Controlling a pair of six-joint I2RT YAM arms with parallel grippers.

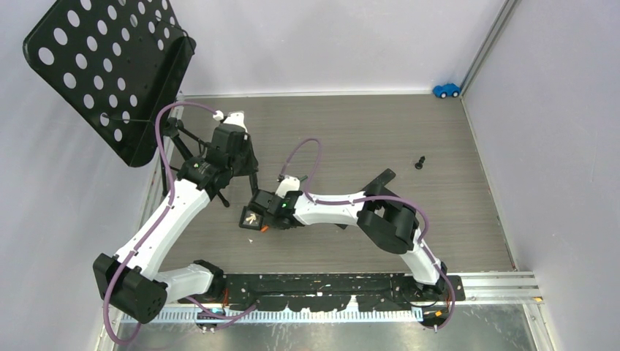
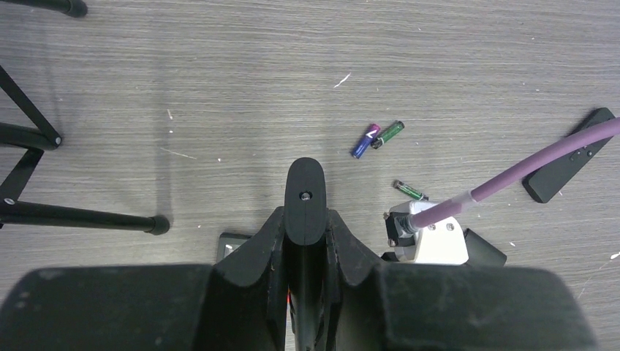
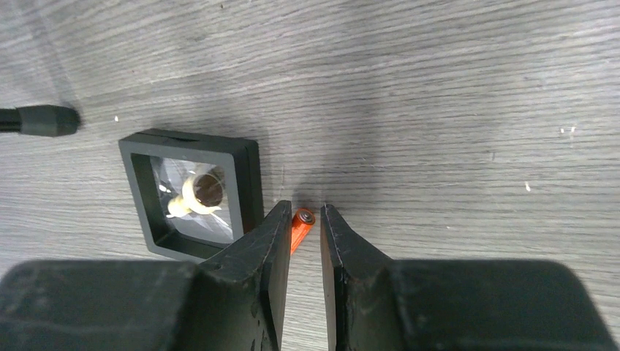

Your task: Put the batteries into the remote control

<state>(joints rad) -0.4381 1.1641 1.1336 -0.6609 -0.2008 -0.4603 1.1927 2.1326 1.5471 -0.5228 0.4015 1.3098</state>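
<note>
An orange battery [image 3: 300, 227] lies on the table between the tips of my right gripper [image 3: 303, 212]. The jaws stand a little apart around it, so the gripper is open. From above, the right gripper [image 1: 263, 219] sits low beside the orange battery [image 1: 265, 228]. My left gripper [image 2: 305, 216] is shut on a slim black remote control [image 2: 305, 186] that sticks out past its fingers. The left gripper [image 1: 245, 164] hangs behind and to the left of the right one. A blue battery [image 2: 363, 141] and two green batteries [image 2: 388, 134] [image 2: 409, 191] lie loose on the table.
A black display box [image 3: 191, 194] holding a shell sits just left of the right fingers. A second black slab [image 2: 566, 157] lies farther right. A black perforated stand [image 1: 110, 66] with tripod legs [image 2: 80, 217] stands at the left. A blue toy car [image 1: 446, 90] is at the far right corner.
</note>
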